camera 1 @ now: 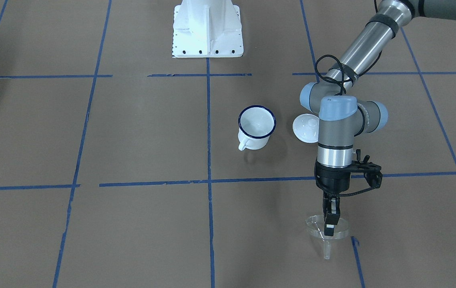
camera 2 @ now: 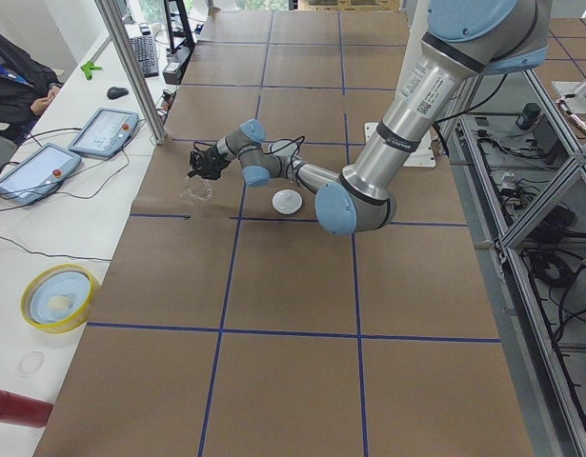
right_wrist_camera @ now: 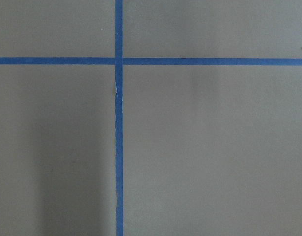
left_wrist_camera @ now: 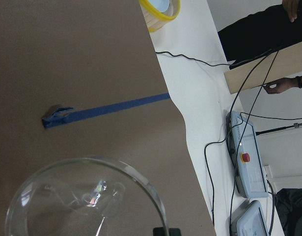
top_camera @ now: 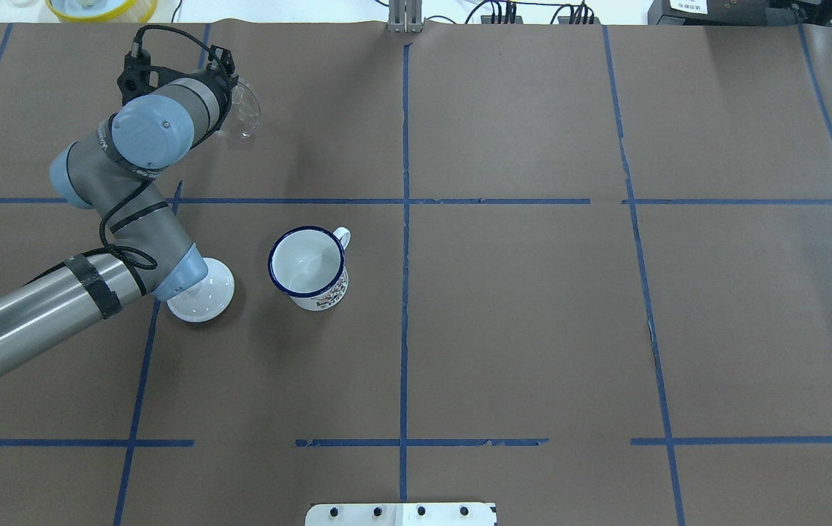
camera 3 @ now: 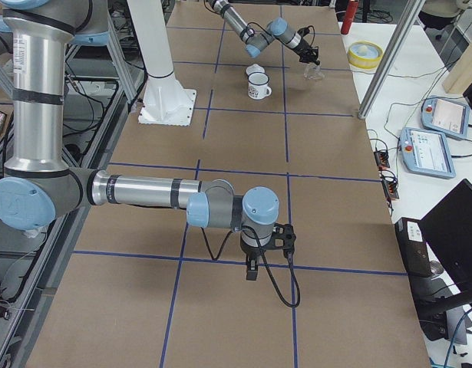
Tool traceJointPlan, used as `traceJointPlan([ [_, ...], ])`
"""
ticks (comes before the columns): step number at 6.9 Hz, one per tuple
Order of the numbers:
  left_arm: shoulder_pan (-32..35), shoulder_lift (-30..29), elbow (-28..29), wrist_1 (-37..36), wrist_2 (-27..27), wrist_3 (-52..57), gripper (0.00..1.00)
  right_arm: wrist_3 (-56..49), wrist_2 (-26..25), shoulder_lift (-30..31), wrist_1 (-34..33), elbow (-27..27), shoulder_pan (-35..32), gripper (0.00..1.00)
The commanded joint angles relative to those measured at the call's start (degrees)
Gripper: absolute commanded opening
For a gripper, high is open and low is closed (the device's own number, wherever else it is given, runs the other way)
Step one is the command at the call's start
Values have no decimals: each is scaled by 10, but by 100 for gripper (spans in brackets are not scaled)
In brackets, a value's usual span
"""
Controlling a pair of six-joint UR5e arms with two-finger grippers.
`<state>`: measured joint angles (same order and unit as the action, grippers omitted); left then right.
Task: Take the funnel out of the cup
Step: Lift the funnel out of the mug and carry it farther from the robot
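My left hand (camera 1: 330,225) is clamped on the rim of the funnel (camera 1: 318,231), spout pointing down over the worktop (camera 1: 139,132); can't tell if the tip touches. Funnel's out of the cup (camera 1: 256,127) and well apart from it, approx 11 o'clock from cup in overhead view. Cup stands upright, handle at 1 o'clock there. White lid (camera 1: 304,129) lies at cup's 9 o'clock, near, not touching. My right hand (camera 3: 252,270) hangs over worktop far off; can't tell if it's wide or narrow
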<state>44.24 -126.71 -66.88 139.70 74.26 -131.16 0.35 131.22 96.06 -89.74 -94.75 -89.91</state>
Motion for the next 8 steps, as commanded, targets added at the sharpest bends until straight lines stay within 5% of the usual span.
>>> traceJointPlan([
  [1, 1, -1, -4, 0, 0, 55, 100, 0, 0, 0, 0, 0, 0, 100],
  [3, 14, 1, -70, -7, 36, 159, 100, 0, 0, 0, 0, 0, 0, 100],
  [4, 32, 28, -137, -33, 134, 215, 100, 0, 0, 0, 0, 0, 0, 100],
  [6, 43, 108, -318, -190, 260, 443, 100, 0, 0, 0, 0, 0, 0, 100],
  [8, 92, 168, -439, -357, 398, 677, 100, 0, 0, 0, 0, 0, 0, 100],
])
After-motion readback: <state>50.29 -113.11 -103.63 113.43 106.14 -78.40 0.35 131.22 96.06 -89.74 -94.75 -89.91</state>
